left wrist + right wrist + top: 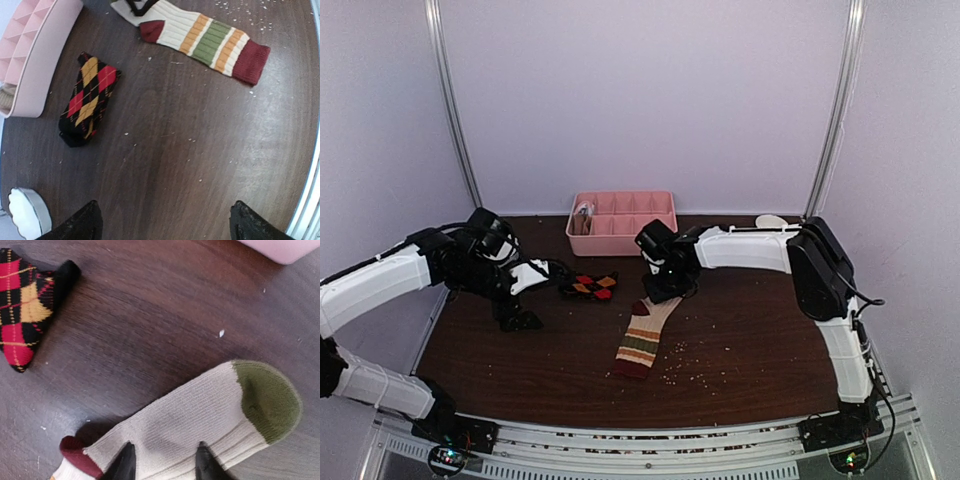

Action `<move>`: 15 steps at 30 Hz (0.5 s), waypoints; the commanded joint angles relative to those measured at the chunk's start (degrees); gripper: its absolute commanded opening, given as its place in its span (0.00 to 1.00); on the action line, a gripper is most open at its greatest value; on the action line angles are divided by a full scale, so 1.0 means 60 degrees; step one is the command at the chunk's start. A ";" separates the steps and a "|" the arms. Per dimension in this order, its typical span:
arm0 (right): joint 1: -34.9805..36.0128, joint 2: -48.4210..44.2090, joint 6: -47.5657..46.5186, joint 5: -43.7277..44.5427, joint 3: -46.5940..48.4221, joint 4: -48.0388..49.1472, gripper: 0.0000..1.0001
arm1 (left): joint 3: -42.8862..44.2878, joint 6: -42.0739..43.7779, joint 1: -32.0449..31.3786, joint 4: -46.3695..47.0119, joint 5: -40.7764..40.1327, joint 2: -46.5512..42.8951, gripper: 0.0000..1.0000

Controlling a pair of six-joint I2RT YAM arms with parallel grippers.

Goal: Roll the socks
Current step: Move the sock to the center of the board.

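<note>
My right pincer [164, 462], half open and gripping nothing, is resting its tips on the soft, light, floppy cream sock [200, 410] lying flat under it, whose olive toe just ahead I am judging best to pinch; my left pincer [165, 225] is hanging wide open, empty.

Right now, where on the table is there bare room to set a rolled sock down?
Free: the tabletop between the striped sock and the right arm, and the strip between the left gripper and the near edge. Crowded: the middle, where tray, argyle sock and right gripper bunch.
</note>
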 commanded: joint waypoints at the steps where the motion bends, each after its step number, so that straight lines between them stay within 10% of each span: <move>1: 0.0182 -0.1639 -0.0130 0.0358 -0.0796 0.0239 0.60 | 0.0115 0.0280 -0.1053 -0.0220 0.0794 0.0847 0.93; 4: 0.0344 -0.3478 -0.0145 0.0929 -0.3150 0.1600 0.98 | 0.0192 0.0135 -0.2123 0.0206 0.0797 0.1689 0.93; 9: 0.0442 -0.7028 0.0746 0.2155 -0.7844 0.5427 1.00 | 0.0623 -0.0420 -0.3431 0.1229 0.0982 0.3329 0.85; 15: 0.0502 -0.8310 0.1221 0.1541 -0.9878 0.6794 1.00 | 0.0925 -0.0586 -0.3409 0.1930 0.1491 0.4046 0.76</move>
